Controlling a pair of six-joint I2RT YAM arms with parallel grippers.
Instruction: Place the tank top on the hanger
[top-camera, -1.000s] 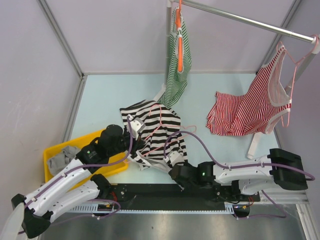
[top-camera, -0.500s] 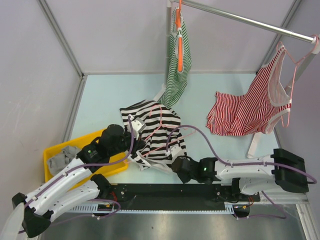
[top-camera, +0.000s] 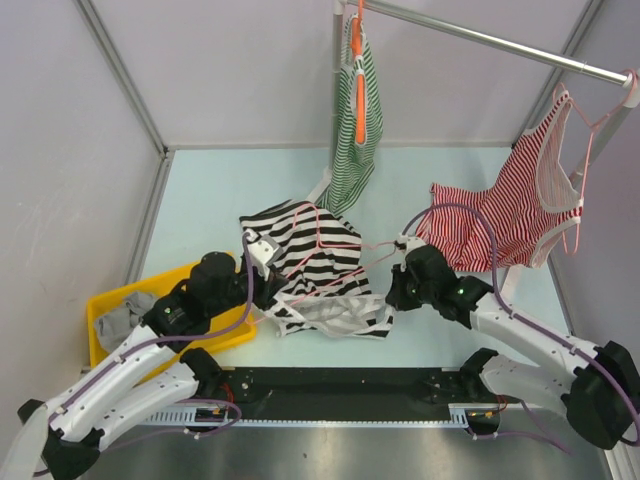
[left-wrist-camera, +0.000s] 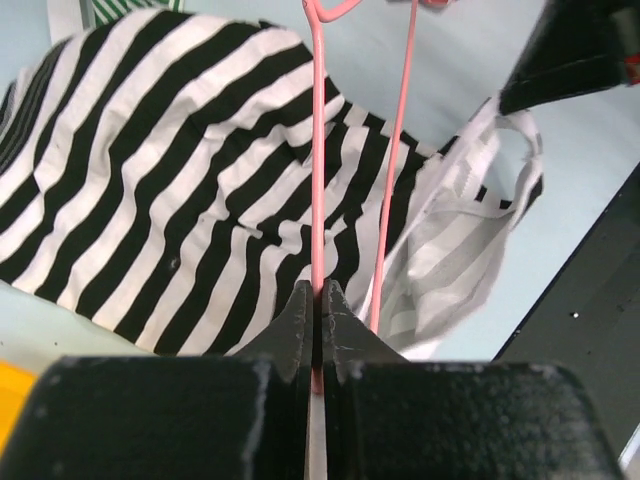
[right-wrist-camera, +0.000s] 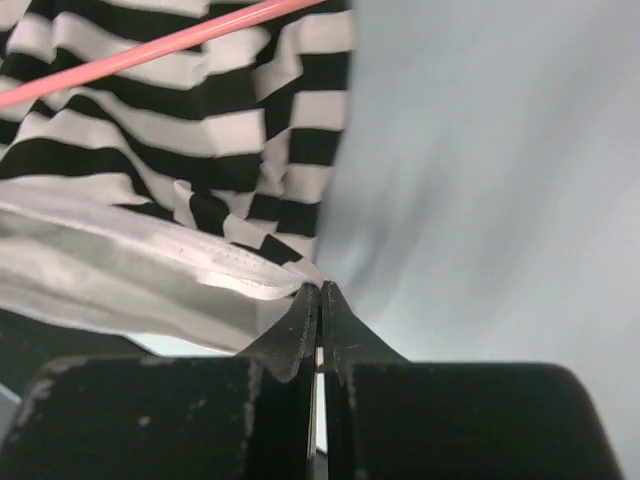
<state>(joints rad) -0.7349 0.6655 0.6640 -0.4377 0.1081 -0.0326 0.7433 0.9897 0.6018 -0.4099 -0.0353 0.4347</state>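
While left gripper (left-wrist-camera: 318, 292) pinches hanger (left-wrist-camera: 319, 150) wire, right gripper (right-wrist-camera: 320, 290) clamps tank top (right-wrist-camera: 150, 130) edging

Overhead view, wrist close-ups, sharing tank top (top-camera: 305, 245)
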